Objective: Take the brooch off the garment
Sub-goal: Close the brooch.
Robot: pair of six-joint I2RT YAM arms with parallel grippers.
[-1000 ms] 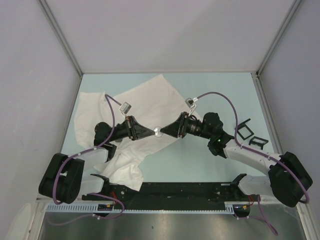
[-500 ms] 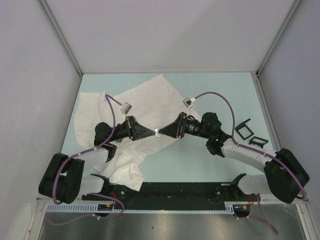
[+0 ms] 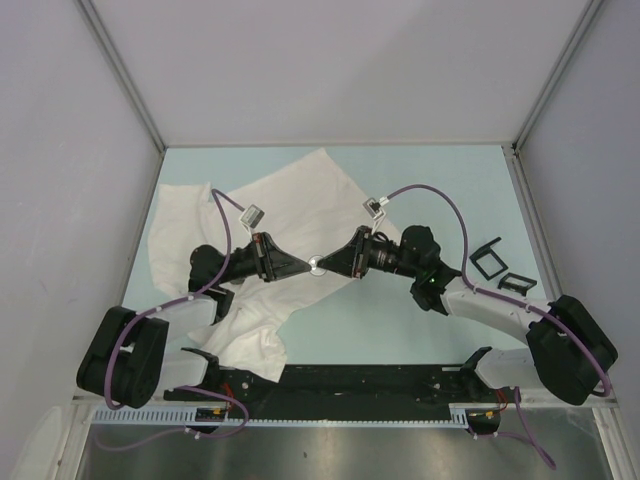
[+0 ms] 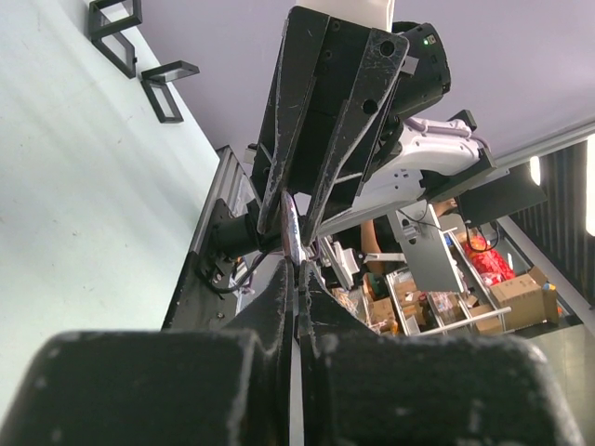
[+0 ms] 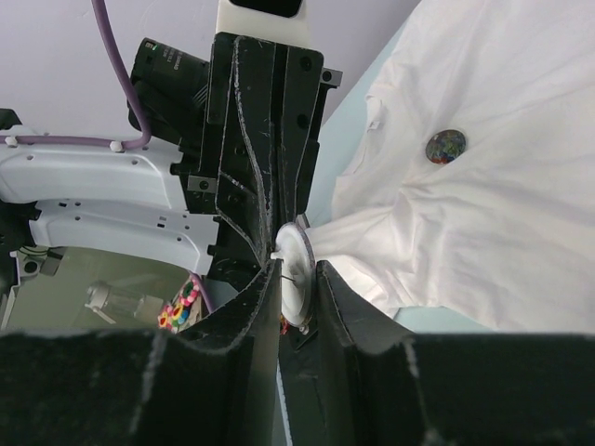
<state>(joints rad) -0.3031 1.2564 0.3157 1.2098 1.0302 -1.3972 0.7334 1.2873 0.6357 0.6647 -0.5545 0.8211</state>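
The shirt (image 3: 290,200) is plain white. The brooch (image 5: 296,269) between the black jaws shows a white face. A badge (image 5: 446,146) on the cloth is mottled red, green and blue. The counter (image 3: 400,330) is pale mint, the cables (image 5: 102,46) purple, and the walls (image 3: 340,70) lilac-grey.

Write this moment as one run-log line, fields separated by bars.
left tool: shut on brooch | right tool: closing on brooch | garment: pulled taut to brooch
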